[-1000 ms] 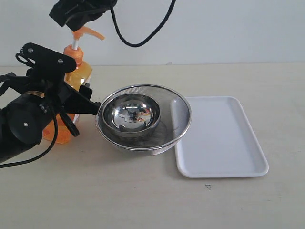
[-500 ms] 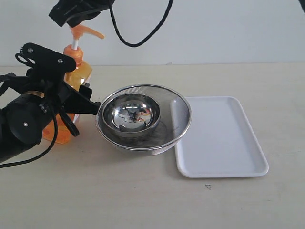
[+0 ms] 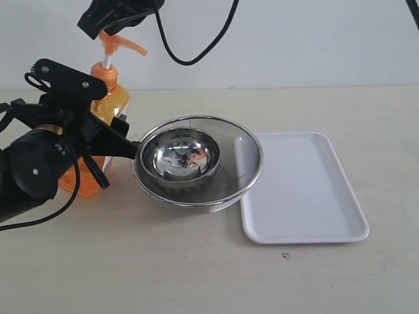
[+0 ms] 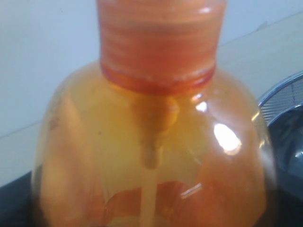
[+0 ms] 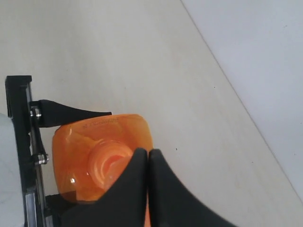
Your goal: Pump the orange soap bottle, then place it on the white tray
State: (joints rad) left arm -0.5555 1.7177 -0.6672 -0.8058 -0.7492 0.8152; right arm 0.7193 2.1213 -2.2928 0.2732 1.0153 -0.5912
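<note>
The orange soap bottle stands upright at the left of the table, with its label side hidden behind my left arm. My left gripper is shut on the bottle's body. In the left wrist view the bottle fills the frame and the jaws are hidden. My right gripper hangs shut just above the orange pump head. From above, its closed tips overlap the bottle's top. The white tray lies flat at the right with nothing on it.
A round steel mesh bowl with a shiny steel bowl inside sits between the bottle and the tray, touching the tray's left edge. A black cable loops down from the right arm. A white wall backs the table.
The right gripper has shifted slightly to the right above the pump head. The bottle and the left gripper have moved a little to the right too.
</note>
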